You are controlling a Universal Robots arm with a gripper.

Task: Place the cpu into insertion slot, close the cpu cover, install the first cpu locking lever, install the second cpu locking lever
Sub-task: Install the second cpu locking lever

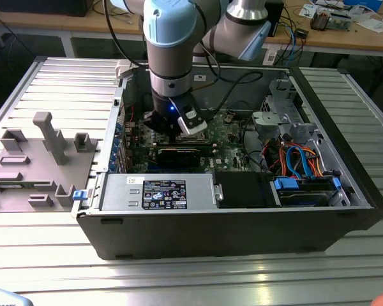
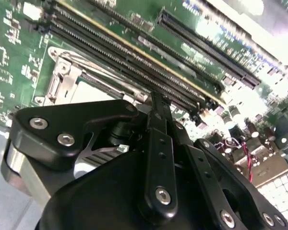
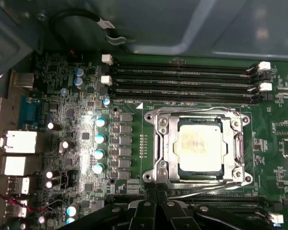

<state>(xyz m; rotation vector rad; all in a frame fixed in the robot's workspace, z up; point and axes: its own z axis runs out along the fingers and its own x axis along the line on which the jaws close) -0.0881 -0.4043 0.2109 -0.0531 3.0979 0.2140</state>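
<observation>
While the hand (image 3: 156, 199) hangs low over the board inside the computer case (image 1: 242, 229), you are past the first step: the cpu (image 3: 200, 146) already lies flat in the insertion slot (image 3: 151, 117), and the cpu cover (image 3: 167, 143) appears to be down around it, its cut-out showing the chip's metal top. My reading is that you are at the locking levers. A thin lever wire (image 3: 206, 192) runs along the slot edge nearest the hand, but I cannot tell whether it is hooked or free.

In both wrist views the fingers are drawn together with nothing visible between them, their tips just beside that same edge of the slot.

Work on a lever calls for a small, steady push along the slot's rim, with no weight on the chip or the cover.

Mind your room. The memory slots (image 3: 182, 76) run close along the far side of the slot, and a second set lies near the fingers. Capacitors (image 3: 100, 139) stand in a row beside the slot, near it. In the exterior view the case walls hem the arm in, so up is your open way out
</observation>
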